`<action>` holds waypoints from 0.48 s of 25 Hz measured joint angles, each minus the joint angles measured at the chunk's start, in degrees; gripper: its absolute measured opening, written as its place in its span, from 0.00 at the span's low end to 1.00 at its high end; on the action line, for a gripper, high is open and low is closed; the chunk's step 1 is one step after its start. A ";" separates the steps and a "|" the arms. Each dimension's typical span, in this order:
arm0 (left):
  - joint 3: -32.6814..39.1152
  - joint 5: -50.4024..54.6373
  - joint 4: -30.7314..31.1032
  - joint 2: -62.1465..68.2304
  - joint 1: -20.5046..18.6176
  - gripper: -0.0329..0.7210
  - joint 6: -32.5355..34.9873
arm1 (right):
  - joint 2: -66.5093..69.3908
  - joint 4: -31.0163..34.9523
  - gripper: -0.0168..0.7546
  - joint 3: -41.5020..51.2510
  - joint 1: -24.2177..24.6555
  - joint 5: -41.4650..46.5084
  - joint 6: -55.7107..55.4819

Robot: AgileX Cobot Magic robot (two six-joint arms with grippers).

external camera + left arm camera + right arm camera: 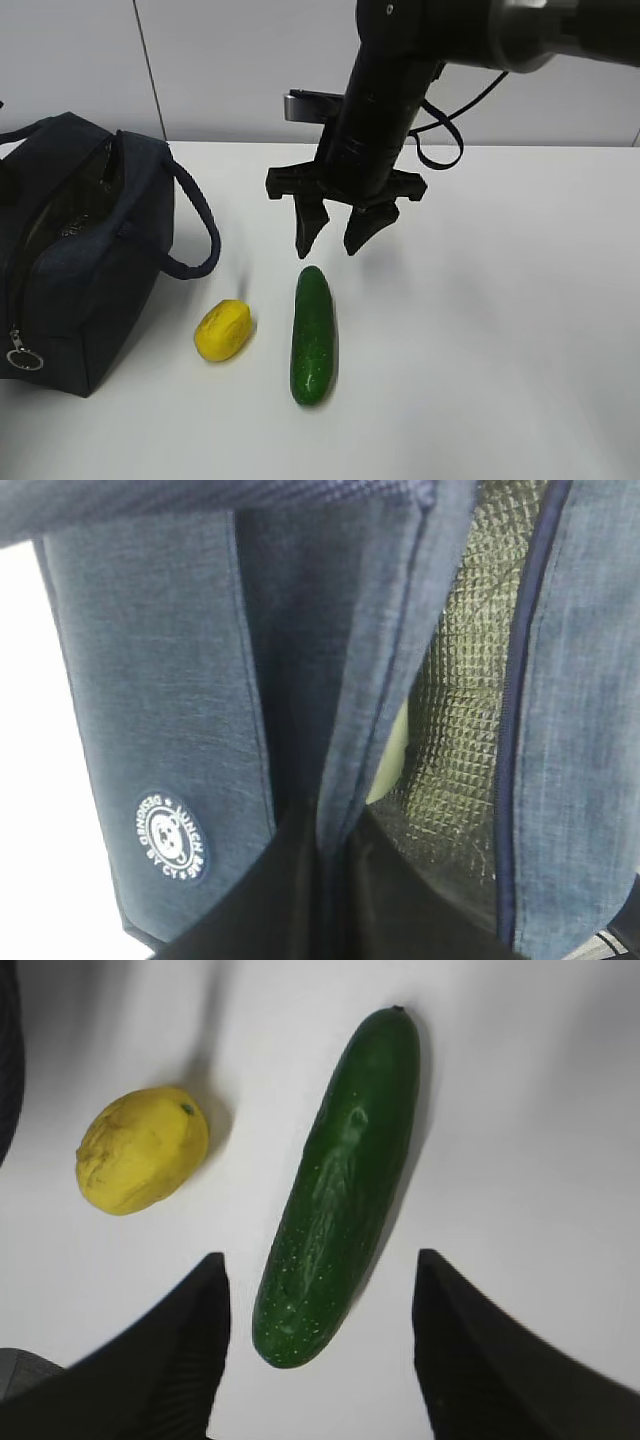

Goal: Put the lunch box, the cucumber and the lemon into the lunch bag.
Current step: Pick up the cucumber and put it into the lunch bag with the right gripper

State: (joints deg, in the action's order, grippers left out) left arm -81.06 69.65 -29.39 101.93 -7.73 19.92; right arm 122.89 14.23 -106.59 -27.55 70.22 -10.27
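The cucumber lies on the desk with the lemon just beside it, both still outside the bag. A pale green shape inside the bag (probably the box, though I cannot be sure) suggests one item is in. The right pincer hangs released directly above the cucumber's far end. The left pincer, unseen at the bag's opening, is clenched.

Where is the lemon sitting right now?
In the exterior view the lemon lies on the white table, left of centre, between the lunch bag and the cucumber, touching neither.
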 joint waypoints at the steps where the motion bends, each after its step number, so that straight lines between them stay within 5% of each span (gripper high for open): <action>1: 0.00 0.00 0.00 0.00 0.00 0.06 -0.11 | 0.36 0.00 0.61 0.00 0.00 0.00 -0.62; 6: 0.00 0.00 0.09 0.00 -0.09 0.07 -0.18 | 3.49 -0.08 0.72 0.00 0.00 0.00 -2.25; 12: 0.00 0.00 0.09 0.00 -0.09 0.07 -0.18 | 6.97 0.78 0.74 0.00 0.00 -0.36 -3.52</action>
State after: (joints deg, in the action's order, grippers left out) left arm -81.06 69.65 -29.29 101.93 -7.82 19.74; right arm 129.86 15.01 -106.59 -27.55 69.86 -13.78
